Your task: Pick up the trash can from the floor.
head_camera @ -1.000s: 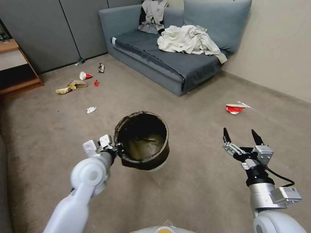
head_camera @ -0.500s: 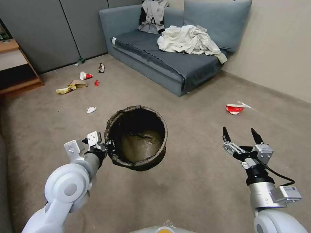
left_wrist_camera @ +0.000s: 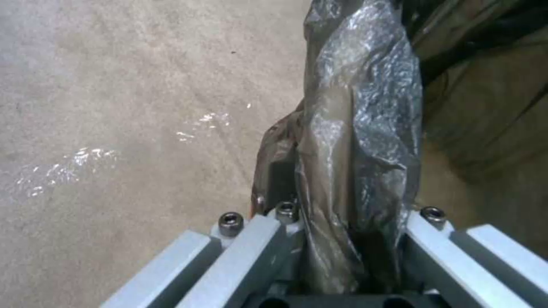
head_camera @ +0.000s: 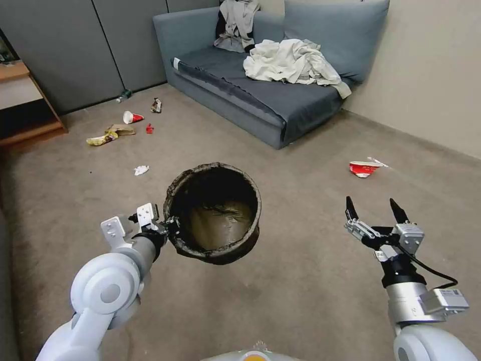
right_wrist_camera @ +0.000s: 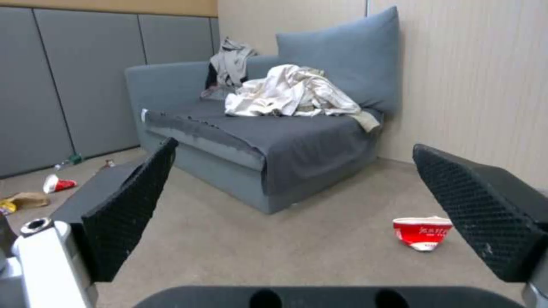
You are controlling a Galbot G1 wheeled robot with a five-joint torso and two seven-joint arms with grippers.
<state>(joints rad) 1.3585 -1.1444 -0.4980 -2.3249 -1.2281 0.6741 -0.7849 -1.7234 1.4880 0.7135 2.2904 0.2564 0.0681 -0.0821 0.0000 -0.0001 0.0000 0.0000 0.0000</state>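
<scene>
Left gripper (head_camera: 170, 226), a white and silver clamp at the end of a white arm, is closed on the near-left rim of the trash can (head_camera: 213, 213), a small round bin lined with a dark brown-black plastic bag folded over its edge. From the left wrist camera, the crinkled bag and rim (left_wrist_camera: 354, 141) sit squeezed between the two metal jaws. The trash can hangs tilted, its mouth facing up toward the head camera, clear of the floor (head_camera: 300, 281), a flat beige-grey short-pile carpet.

Right gripper (head_camera: 373, 209) is held out low on the right, well apart from the trash can, its two black textured fingers (right_wrist_camera: 134, 209) spread wide with nothing between them.

Beyond it a crushed red and white paper cup (head_camera: 364, 168) lies on the carpet. A grey-blue fabric sofa (head_camera: 260, 95) stands against the far wall with a crumpled cream cloth (head_camera: 290, 62) on its seat. Small scraps of litter (head_camera: 112, 134) lie scattered at far left.
</scene>
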